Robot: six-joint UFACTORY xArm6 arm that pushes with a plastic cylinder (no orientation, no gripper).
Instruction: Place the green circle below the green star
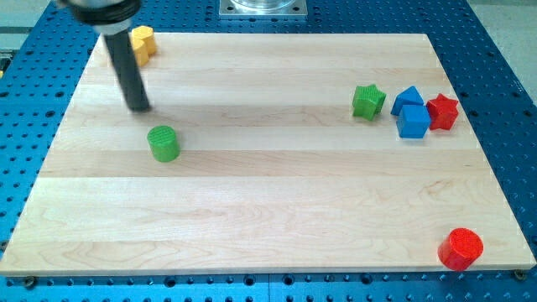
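At the view's bottom right, a red cylinder block (461, 248) sits on the pale wooden board (268, 218). The green circle block (164, 143) lies left of centre, my tip (141, 108) just above-left, apart; no gripper fitted. Farther right: green star block (367, 101), two touching blue blocks (411, 112), shapes unclear, red star block (442, 111). Yellow block (143, 42), partly hidden behind the rod.
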